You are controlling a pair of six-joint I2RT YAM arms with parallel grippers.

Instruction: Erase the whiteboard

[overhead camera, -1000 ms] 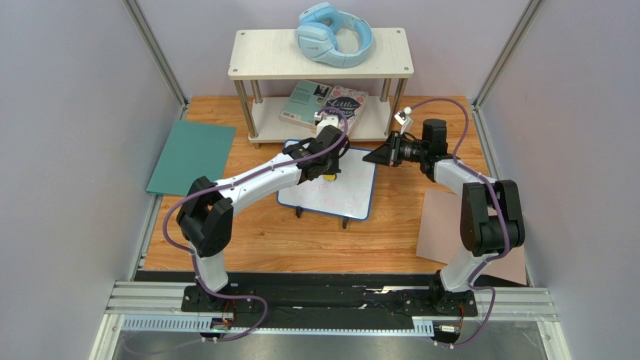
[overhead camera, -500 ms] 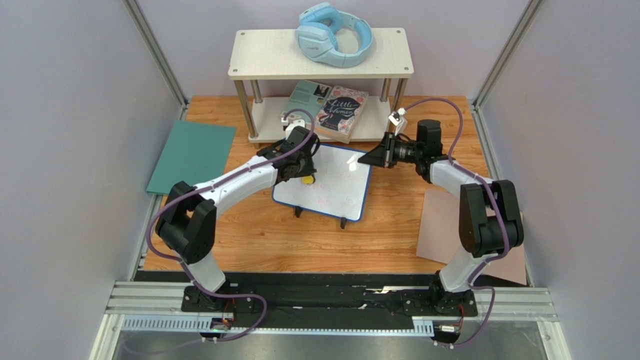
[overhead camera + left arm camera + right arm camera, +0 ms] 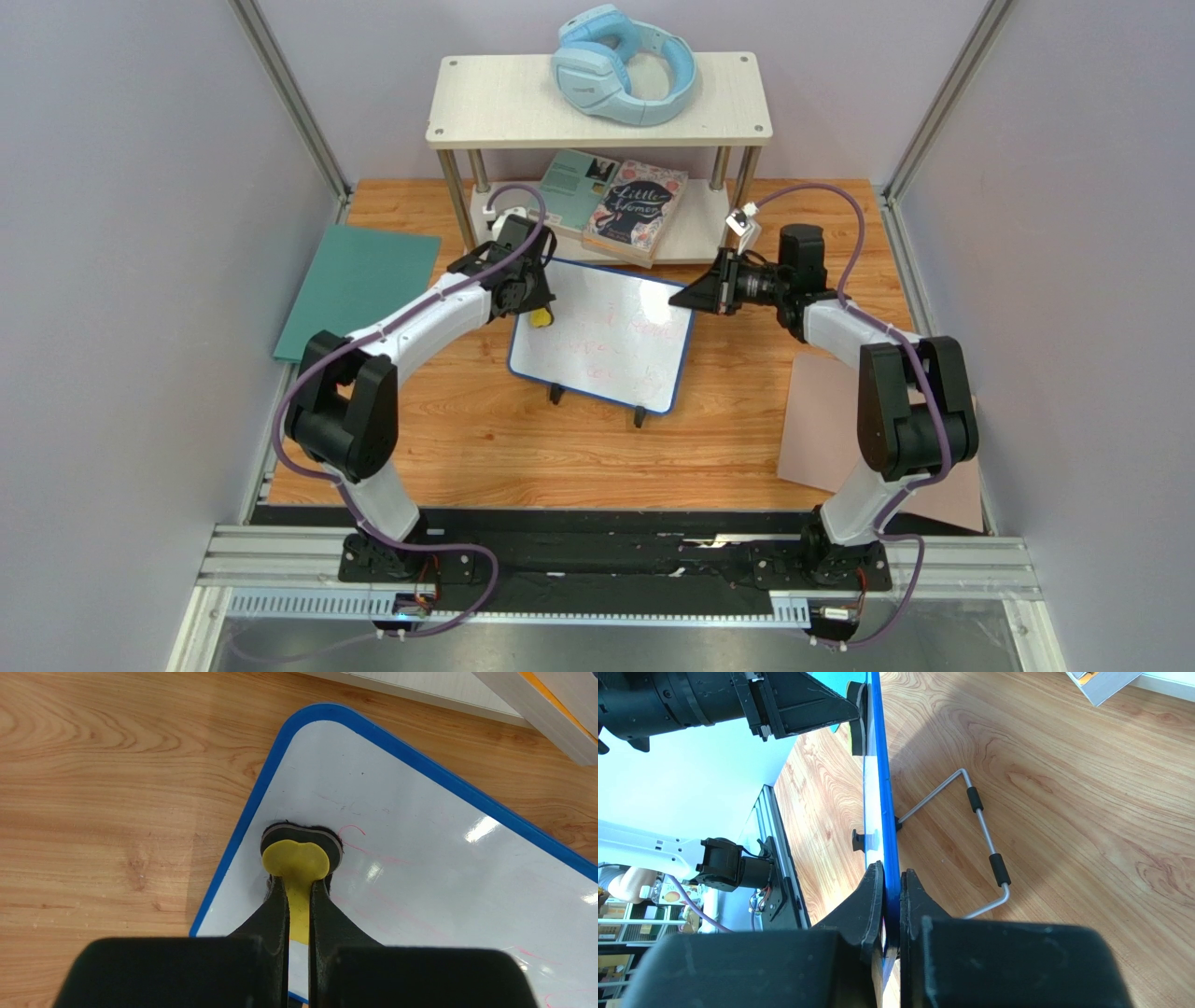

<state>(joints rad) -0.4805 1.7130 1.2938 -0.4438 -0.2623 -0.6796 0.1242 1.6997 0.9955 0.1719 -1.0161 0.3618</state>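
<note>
The whiteboard [image 3: 617,343], white with a thin blue rim and faint pink writing, leans on its wire stand in the middle of the wooden table. My left gripper [image 3: 539,311] is shut on a yellow eraser [image 3: 298,862], whose dark felt pad presses on the board's left edge. The board fills the right half of the left wrist view [image 3: 435,875]. My right gripper [image 3: 697,296] is shut on the board's far right blue rim [image 3: 885,847], seen edge-on in the right wrist view.
A white two-tier shelf [image 3: 603,101] stands behind the board, with blue headphones [image 3: 624,63] on top and books [image 3: 617,196] below. A teal sheet [image 3: 358,291] lies at the left and a tan-pink sheet [image 3: 828,420] at the right. The board's wire stand [image 3: 980,840] juts out behind it.
My left gripper has swept the eraser leftward across the board, from its upper middle to its left edge. The board has shifted slightly. The right gripper keeps its hold.
</note>
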